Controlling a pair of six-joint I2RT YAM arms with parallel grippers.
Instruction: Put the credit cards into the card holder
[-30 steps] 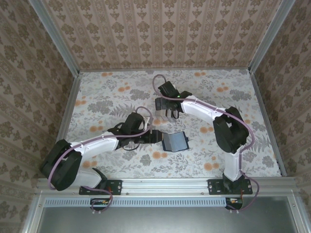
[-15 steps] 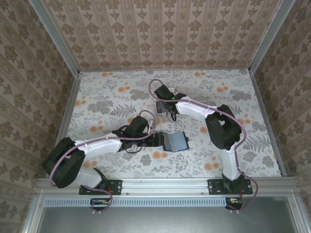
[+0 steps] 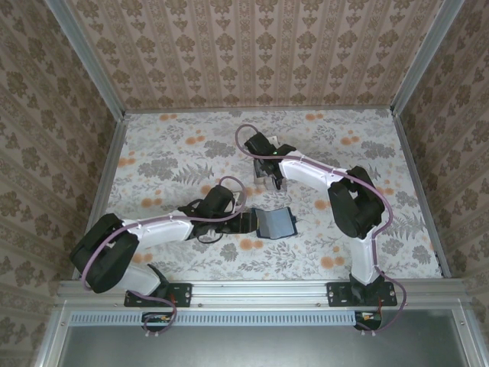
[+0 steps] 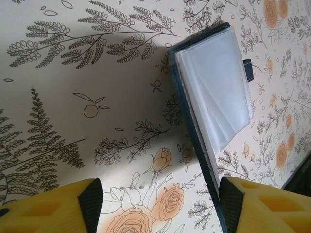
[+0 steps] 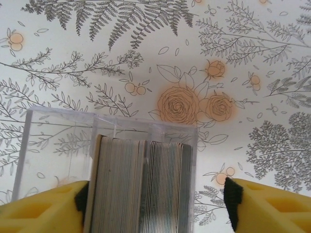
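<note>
card holder (image 4: 210, 97) navy-blue | tablecloth (image 3: 172, 153) white, grey ferns, orange roses | credit cards (image 5: 141, 187) grey, tan

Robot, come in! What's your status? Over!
Left gripper jaws open, beside the card holder. Holder lies open, sleeves look empty. Right gripper jaws open, either side of cards in clear box. Nothing seen in the way.

Lower end of the card holder (image 4: 214, 97) cut off in the left wrist view, clear box (image 5: 112, 127) and stacked cards (image 5: 141, 184) cropped below in the right wrist view

Top overhead, wrists close down (table (image 3: 168, 145) shared).
</note>
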